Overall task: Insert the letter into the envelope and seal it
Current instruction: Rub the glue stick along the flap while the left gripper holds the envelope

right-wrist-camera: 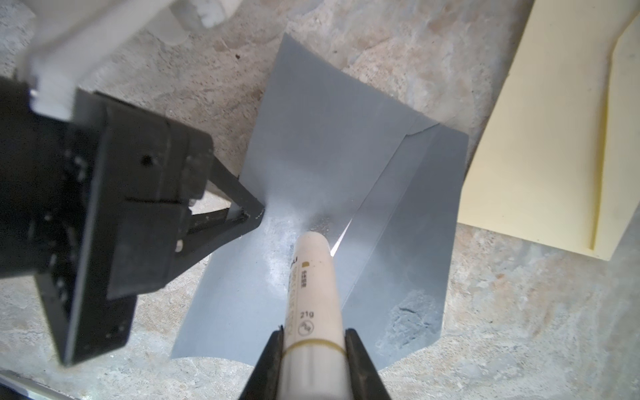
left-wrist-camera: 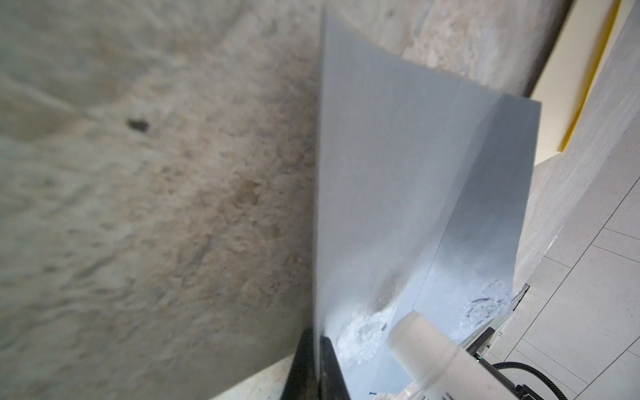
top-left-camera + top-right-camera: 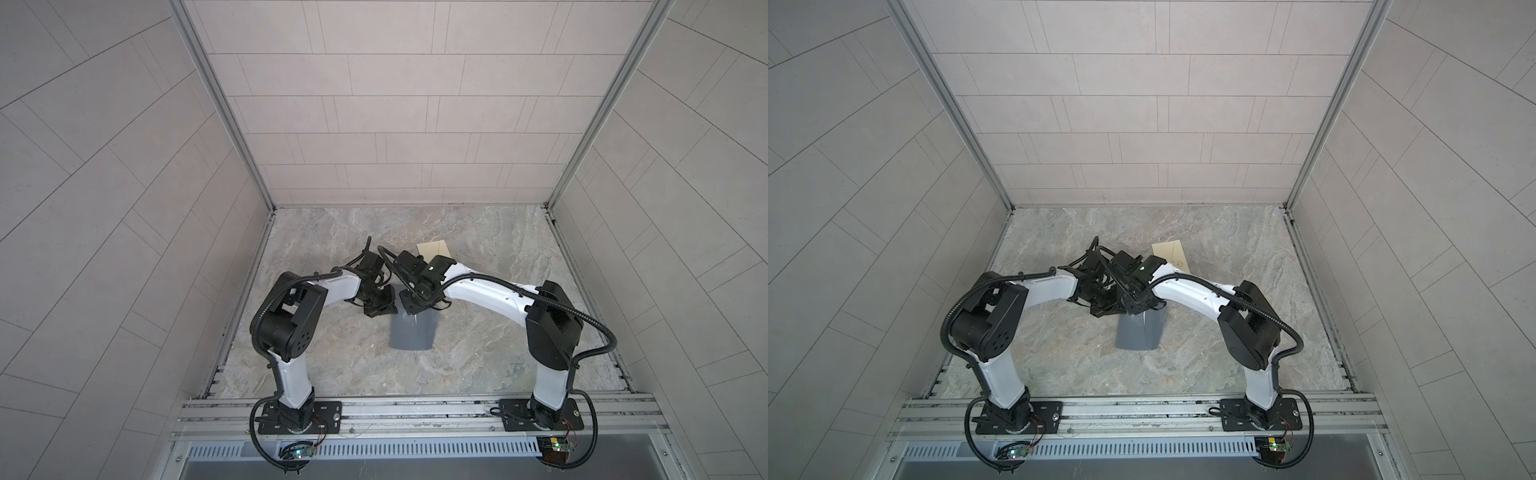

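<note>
The grey envelope (image 1: 329, 149) lies opened out on the tabletop (image 3: 478, 357). One edge of it is pinched in the left gripper (image 1: 254, 214), whose jaws are pressed together on the paper, apparently so that this side is kept lifted and steady. A glue stick (image 1: 311, 277) is clamped in the right gripper (image 1: 313, 341), its tip set at the envelope's fold, where whitish smears are seen. Whether the letter is inside cannot be told; a cream sheet (image 1: 536, 138) lies just beside the envelope.
</note>
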Available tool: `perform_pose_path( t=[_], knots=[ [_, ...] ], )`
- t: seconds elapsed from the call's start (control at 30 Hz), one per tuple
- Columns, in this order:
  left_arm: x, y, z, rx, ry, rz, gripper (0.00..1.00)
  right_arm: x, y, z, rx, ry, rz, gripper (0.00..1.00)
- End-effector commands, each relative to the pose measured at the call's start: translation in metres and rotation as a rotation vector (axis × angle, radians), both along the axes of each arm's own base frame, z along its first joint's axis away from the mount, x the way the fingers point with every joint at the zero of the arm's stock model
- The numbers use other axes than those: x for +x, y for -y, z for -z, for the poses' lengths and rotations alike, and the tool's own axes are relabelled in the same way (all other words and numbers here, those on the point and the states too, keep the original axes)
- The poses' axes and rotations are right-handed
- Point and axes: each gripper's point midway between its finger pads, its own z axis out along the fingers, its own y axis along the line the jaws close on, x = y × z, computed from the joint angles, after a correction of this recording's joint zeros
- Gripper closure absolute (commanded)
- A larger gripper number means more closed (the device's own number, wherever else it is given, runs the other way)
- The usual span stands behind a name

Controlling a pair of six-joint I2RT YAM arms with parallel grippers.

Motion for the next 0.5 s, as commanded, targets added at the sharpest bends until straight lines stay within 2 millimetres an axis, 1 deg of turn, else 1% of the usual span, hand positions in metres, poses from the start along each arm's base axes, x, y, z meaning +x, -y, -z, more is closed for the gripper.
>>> perform_pose_path(
  t=[0.0,0.1,0.2,0.3,0.37,0.47],
  knots=[
    [-0.004,-0.012,0.004,0.068,-0.006,-0.003,1.0,-0.011,-0.002,0.002,0.022,-0.046,-0.014,1.0],
    [-0.004,-0.012,0.004,0.069,-0.003,-0.004,1.0,-0.017,-0.006,0.016,0.018,-0.088,-0.019,1.0],
    [-0.004,-0.013,0.003,0.071,-0.001,-0.005,1.0,-0.018,-0.007,0.023,0.008,-0.105,-0.013,1.0],
    [-0.004,-0.014,0.003,0.073,0.002,-0.007,1.0,-0.015,0.007,0.028,-0.074,-0.089,0.016,1.0],
    [-0.004,-0.013,0.002,0.074,0.005,-0.006,1.0,-0.011,0.021,0.029,-0.152,-0.069,0.036,1.0],
    [-0.004,-0.014,0.002,0.077,0.006,-0.008,1.0,-0.006,0.034,0.029,-0.213,-0.04,0.059,1.0]
  ],
)
